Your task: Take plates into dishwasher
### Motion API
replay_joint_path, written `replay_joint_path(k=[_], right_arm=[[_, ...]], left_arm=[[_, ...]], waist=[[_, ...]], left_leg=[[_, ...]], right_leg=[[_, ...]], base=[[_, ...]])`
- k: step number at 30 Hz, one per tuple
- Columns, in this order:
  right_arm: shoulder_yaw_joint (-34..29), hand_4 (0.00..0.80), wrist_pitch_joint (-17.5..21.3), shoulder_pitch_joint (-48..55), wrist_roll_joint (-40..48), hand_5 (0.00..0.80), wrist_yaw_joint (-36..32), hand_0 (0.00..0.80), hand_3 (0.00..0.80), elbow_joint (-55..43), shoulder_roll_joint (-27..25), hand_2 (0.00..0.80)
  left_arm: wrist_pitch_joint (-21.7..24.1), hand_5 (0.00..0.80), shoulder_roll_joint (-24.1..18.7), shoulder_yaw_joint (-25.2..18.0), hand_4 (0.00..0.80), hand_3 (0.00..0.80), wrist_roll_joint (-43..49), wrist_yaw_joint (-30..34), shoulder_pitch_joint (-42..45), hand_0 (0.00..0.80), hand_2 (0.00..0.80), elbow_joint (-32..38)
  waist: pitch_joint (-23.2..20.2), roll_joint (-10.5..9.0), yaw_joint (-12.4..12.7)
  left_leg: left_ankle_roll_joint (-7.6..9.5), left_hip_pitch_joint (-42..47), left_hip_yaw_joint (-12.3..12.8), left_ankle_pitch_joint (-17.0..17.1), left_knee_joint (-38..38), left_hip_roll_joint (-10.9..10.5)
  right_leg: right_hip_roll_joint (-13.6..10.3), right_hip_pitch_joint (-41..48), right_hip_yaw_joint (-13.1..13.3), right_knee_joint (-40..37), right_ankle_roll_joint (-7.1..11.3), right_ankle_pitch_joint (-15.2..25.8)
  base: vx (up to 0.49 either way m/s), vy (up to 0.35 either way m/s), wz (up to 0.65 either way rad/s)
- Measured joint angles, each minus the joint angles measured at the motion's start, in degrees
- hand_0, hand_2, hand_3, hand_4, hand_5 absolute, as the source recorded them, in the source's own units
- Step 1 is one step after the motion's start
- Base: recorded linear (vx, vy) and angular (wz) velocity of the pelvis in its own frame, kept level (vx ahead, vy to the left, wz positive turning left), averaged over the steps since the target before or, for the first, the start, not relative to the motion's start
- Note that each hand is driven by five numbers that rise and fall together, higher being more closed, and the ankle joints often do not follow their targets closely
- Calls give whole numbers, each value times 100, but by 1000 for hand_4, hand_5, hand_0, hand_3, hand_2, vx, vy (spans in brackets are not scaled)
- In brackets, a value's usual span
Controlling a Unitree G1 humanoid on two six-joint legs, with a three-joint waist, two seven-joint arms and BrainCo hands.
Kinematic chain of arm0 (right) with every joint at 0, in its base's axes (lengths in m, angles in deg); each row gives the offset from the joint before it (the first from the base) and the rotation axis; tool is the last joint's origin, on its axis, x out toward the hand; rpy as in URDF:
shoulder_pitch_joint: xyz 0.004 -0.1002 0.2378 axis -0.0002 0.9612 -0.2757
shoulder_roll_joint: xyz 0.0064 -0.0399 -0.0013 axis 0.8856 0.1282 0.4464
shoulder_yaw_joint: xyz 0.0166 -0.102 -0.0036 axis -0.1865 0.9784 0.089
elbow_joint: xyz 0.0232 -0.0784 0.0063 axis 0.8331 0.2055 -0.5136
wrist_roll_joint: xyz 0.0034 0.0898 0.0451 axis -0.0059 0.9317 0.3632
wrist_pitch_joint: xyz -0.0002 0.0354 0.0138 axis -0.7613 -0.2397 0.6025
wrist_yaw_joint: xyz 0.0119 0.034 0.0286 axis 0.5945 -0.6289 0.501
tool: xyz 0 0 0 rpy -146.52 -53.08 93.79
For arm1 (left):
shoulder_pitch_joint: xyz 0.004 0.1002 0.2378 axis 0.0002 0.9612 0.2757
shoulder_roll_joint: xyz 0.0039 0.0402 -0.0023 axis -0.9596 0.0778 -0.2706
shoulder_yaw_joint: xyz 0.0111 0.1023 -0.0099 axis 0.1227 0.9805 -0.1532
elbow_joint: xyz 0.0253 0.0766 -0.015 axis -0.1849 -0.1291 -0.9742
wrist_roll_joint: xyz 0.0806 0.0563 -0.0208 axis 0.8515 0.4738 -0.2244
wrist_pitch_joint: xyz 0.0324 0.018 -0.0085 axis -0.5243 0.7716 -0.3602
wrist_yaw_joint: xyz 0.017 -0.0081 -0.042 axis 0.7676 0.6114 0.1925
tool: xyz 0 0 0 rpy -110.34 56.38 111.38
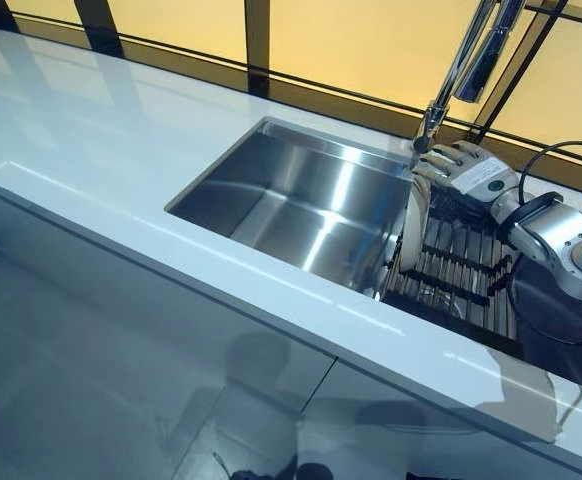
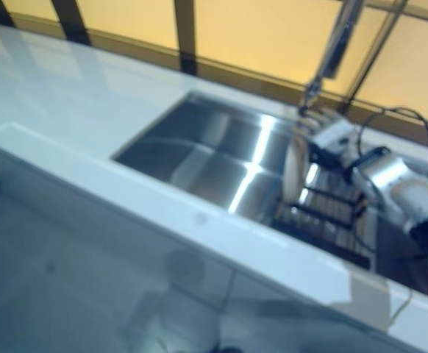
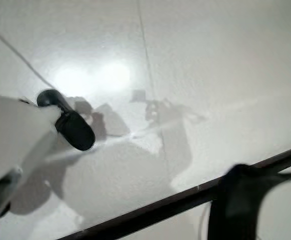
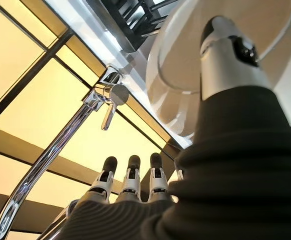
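Over the right end of the sink, we are reaching our right hand to a white plate that is standing on edge in the dark ribbed rack just beside the basin. Our fingers are lying close together and nearly straight over the plate's upper rim, while our thumb is held open beside its broad face, so the rim is sitting between thumb and fingers; our hand is still open, not yet pinching, though any fingertip contact on the far side is hidden. The plate is still upright in the rack, its lower edge down among the bars, tilted a little toward the basin.

Behind our hand the chrome faucet is rising from the back edge of the white countertop, its lever hanging beside the base. The steel basin is showing no dishes.

Our left hand is hanging low, away from the counter, over the pale floor; only a dark-tipped finger is showing, so we cannot tell how that hand is set.
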Motion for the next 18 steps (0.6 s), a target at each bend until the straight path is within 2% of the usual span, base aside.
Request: replay_joint_path(k=[10, 12, 18], right_arm=[[0, 0, -4, 0, -62, 0, 8, 0, 0, -20, 12, 0], [-3, 0, -8, 0, -100, 0, 6, 0, 0, -25, 12, 0], [-3, 0, -22, -1, -104, 0, 2, 0, 0, -24, 21, 0]], left_arm=[[6, 0, 25, -96, 0, 0, -840, -127, 11, 0, 0, 4], [7, 0, 40, -291, 0, 0, -1010, -180, 17, 0, 0, 4], [13, 0, 43, -339, 0, 0, -1053, -228, 18, 0, 0, 1]], waist=[[40, 23, 22], [94, 33, 24], [167, 50, 72]], left_leg=[[-5, 1, -24, 58, -101, 1], [-9, -4, -50, 79, -117, 2], [-11, -21, -113, 135, -187, 1]], right_leg=[[0, -31, -31, -2, 1, -1], [0, -31, -60, -2, 1, -1], [-1, -53, -119, -4, 2, -2]], base=[[1, 0, 1], [1, 9, 5], [0, 7, 5]])
